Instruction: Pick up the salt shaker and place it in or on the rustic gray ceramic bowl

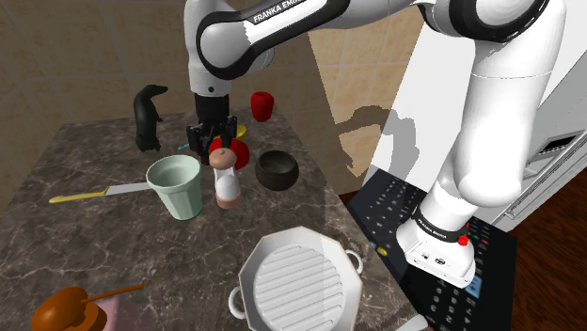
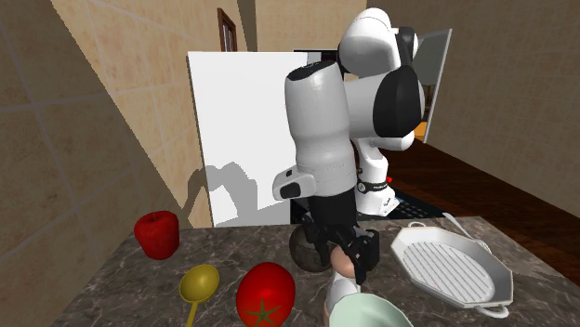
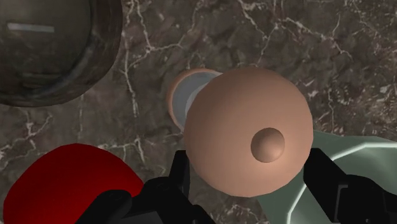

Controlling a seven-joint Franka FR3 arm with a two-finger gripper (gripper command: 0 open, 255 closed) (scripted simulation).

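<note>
Beside the pale green cup (image 1: 177, 186): peach-headed, white-bodied salt shaker (image 1: 225, 179) stands upright on the dark veined counter (image 1: 94, 169).
Black gripper (image 1: 213, 139): fingers (image 3: 327, 184) spread, flanking the round head, not clasping.
Your move: centre, lower to the head's widest part, close gently.
Dark grey round bowl (image 1: 277, 169): near the shaker, apart from it.

So the gripper (image 1: 211, 139) hangs right over the salt shaker (image 1: 225, 181), which stands upright on the counter (image 1: 85, 160). Going by the shoulder view: the cup (image 1: 177, 186) is just beside the shaker, left of the gripper and nearer the camera. The bowl (image 1: 277, 169) sits to the gripper's right, apart from the shaker. The tomato (image 1: 242, 151) is tucked just behind the shaker. Farther back there's a figurine (image 1: 149, 117) to the left and an apple (image 1: 261, 105) to the right. A knife (image 1: 99, 193) lies left of the cup, and the grill pan (image 1: 299, 282) is well in front, by the counter's near edge.
</note>
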